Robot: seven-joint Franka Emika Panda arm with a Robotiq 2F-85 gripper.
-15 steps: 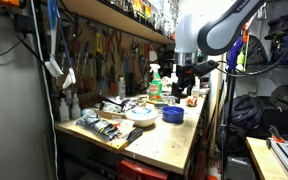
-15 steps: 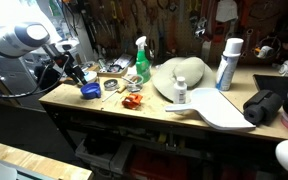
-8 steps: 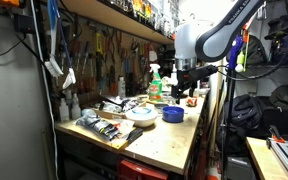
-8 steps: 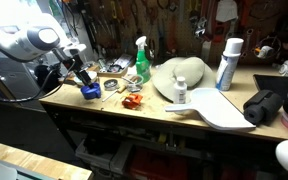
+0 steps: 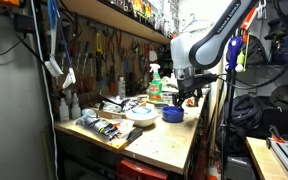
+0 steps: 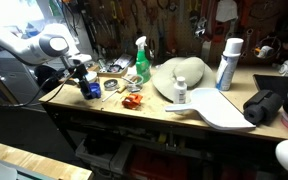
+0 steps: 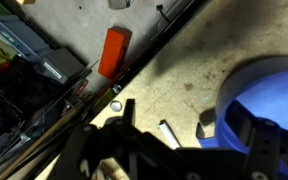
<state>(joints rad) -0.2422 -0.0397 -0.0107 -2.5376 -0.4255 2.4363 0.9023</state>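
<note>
Jaws spread wide, holding nothing; blue bowl (image 7: 269, 90) beneath one jaw, off-centre.

A small blue bowl (image 5: 172, 114) stands upright on the wooden workbench (image 5: 164, 145), mouth up, out towards the open front edge of the top. It is round and low-walled, a strong plain blue all over. In both exterior views it sits near the bench's end, close beside the white bowl and a round tin; the wrist view catches only part of its rounded side (image 7: 269, 95)
</note>
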